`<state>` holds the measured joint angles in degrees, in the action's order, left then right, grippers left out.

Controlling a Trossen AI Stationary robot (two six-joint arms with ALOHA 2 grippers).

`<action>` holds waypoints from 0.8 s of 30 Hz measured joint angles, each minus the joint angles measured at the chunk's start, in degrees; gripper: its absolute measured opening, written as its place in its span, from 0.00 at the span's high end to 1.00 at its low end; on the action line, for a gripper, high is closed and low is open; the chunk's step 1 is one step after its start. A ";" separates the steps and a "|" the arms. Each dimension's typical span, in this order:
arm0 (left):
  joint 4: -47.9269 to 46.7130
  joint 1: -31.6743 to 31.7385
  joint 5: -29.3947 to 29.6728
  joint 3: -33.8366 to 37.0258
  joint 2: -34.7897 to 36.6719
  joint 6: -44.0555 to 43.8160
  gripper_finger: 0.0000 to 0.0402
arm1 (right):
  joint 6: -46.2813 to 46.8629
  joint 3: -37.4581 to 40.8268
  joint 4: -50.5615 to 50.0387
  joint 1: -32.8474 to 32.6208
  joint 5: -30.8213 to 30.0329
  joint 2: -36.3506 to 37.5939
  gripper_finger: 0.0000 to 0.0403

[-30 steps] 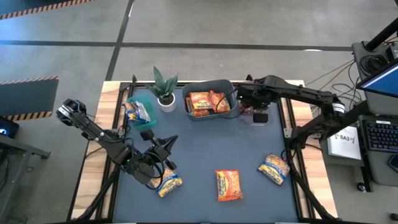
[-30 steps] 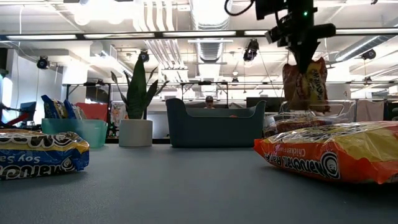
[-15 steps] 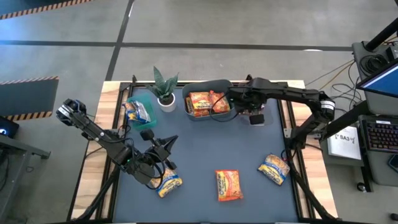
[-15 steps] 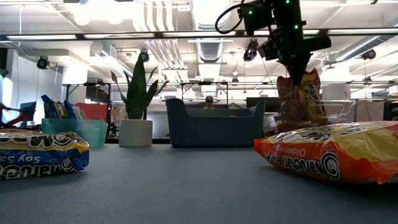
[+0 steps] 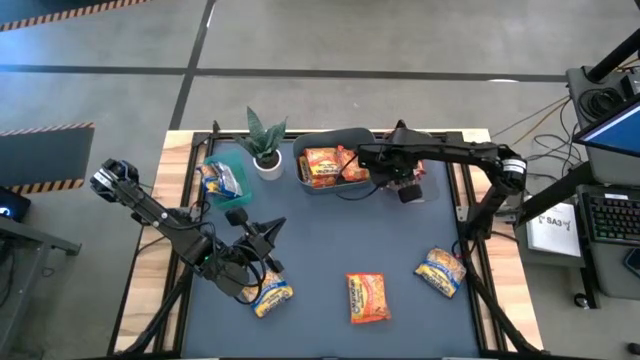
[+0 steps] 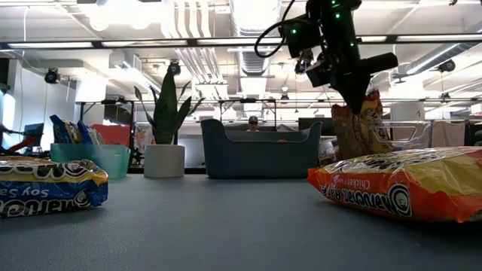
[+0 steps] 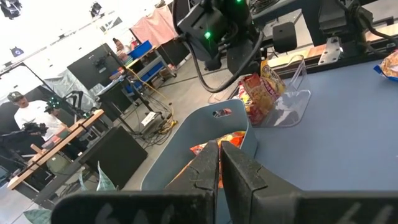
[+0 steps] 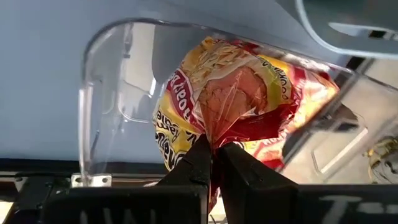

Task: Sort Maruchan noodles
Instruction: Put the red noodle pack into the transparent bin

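Front of surface (image 5: 330,250): three loose packets (image 5: 367,297). Left end effector (image 5: 262,268) fully closed, holding nothing, well above the table. Far side: right end effector (image 8: 213,163) pinched tight on a red-yellow packet (image 8: 242,99) (hanging over the clear bin (image 8: 112,74), beside the grey tub (image 5: 335,165)).

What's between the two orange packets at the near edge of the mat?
Bare mat, per the high view: nothing lies between the middle orange packet and the right one.
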<state>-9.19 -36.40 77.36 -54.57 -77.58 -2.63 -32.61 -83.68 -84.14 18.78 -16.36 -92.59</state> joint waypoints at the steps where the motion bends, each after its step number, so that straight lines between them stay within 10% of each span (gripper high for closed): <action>1: -0.02 0.00 0.00 0.00 0.00 0.00 1.00 | -0.49 0.00 0.00 -0.02 0.61 -0.26 0.98; 24: -0.35 0.00 0.02 0.17 -0.02 -0.02 1.00 | 0.26 0.02 4.13 -0.11 1.31 -1.32 0.78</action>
<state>-9.54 -36.40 77.38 -54.39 -77.60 -2.66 -32.35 -83.66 -80.01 18.68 -15.04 -93.91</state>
